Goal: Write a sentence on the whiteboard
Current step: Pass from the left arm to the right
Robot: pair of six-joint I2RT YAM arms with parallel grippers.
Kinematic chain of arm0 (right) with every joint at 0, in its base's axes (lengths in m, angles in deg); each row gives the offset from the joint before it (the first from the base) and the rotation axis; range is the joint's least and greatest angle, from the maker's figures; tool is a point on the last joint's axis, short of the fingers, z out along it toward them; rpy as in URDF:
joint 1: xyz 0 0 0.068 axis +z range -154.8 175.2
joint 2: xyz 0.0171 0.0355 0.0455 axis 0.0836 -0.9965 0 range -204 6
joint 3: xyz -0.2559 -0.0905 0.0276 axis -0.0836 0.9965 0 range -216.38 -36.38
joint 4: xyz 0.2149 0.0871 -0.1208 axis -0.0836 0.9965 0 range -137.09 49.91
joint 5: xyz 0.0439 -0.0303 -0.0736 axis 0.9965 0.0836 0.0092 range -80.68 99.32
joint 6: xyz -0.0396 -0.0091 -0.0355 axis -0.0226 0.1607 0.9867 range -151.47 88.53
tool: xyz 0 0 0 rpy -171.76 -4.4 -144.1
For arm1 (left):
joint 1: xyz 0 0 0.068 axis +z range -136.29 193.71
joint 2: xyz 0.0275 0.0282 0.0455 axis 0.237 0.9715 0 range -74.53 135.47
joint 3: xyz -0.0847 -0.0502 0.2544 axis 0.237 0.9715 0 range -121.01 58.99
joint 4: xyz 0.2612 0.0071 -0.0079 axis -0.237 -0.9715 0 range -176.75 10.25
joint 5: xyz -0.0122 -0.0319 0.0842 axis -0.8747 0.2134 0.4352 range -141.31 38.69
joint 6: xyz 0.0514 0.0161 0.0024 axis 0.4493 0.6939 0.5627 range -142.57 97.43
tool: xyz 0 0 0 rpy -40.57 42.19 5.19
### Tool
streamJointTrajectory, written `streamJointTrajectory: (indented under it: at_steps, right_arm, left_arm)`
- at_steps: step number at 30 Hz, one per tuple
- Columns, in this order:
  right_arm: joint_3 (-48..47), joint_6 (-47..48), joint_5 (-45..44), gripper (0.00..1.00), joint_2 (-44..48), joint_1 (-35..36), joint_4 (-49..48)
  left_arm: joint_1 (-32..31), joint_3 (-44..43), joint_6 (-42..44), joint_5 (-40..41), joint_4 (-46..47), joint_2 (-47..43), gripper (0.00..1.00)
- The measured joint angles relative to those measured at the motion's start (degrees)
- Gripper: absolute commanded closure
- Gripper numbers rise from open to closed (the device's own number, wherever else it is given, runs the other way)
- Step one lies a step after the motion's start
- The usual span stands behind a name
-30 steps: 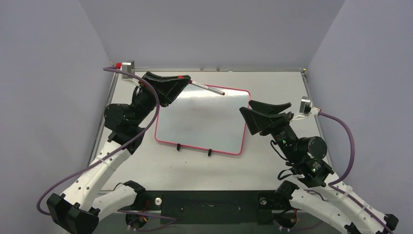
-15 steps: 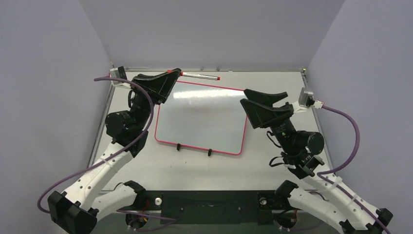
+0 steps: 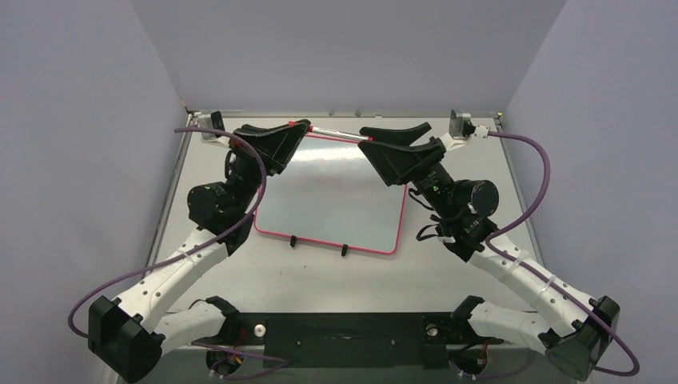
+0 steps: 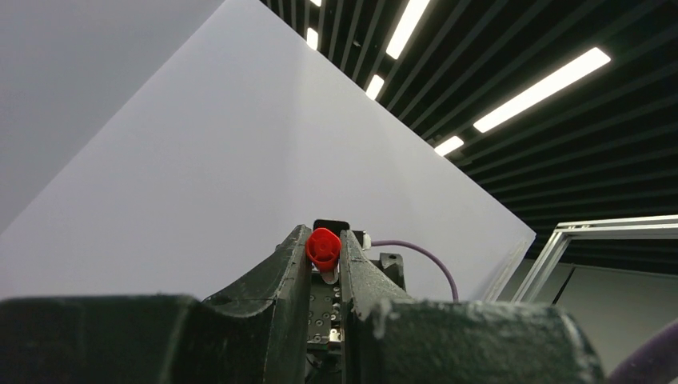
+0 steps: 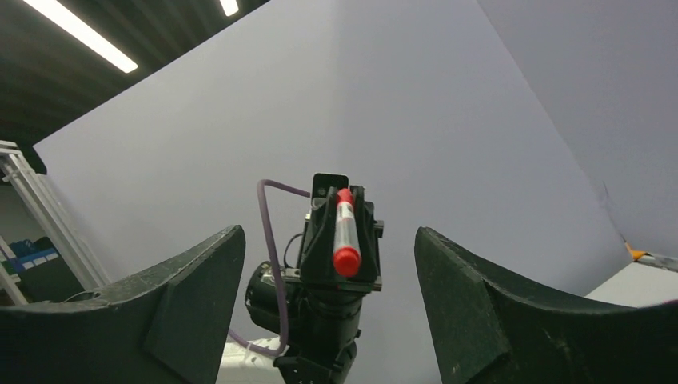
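The whiteboard lies flat mid-table, glossy white inside a thin pink-red frame. No sentence is in view; its visible face shows only glare. Above its far edge my left gripper is shut on a marker pen by its red rear end, holding it roughly level and pointing right. My right gripper faces it, open wide. In the right wrist view the marker points at the camera between my spread fingers, red cap foremost. I see no contact with them.
Two small black clips sit on the board's near edge. Grey enclosure walls rise at the left, right and back of the table. Purple cables loop off both wrists.
The right arm has swung from the board's right side up to its far edge, bringing its jaws to the marker's cap end and narrowing them slightly. The left gripper has shifted the marker a little.
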Motion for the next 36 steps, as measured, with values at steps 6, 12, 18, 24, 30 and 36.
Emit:
streamJointTrajectory:
  at_steps: [6,12,18,24,30,36]
  right_arm:
    - [-2.7,-1.6,1.5,0.38,-3.1,0.0,-1.7]
    - [-3.6,-2.8,2.1,0.44,-5.2,0.1,-1.8]
    - [-4.7,-2.8,2.5,0.56,-5.7,0.1,-0.3]
    - [-5.8,-2.8,2.7,0.67,-6.7,0.5,1.2]
    - [-5.9,-1.3,2.0,1.00,-6.9,1.6,1.8]
    - [-5.9,0.3,0.6,1.00,-6.2,2.0,3.6]
  left_arm:
    - [-1.1,1.5,-0.2,-0.5,3.3,2.8,1.00]
    - [-2.2,1.6,-0.9,-1.7,8.4,5.9,1.00]
    - [-3.5,1.6,-1.1,-2.7,11.7,7.3,1.00]
    - [-4.8,1.6,-0.6,-2.6,13.3,7.3,1.00]
    - [-5.0,1.6,1.2,-1.1,13.3,7.7,1.00]
    - [-5.4,1.6,3.3,-0.6,13.1,7.8,0.78]
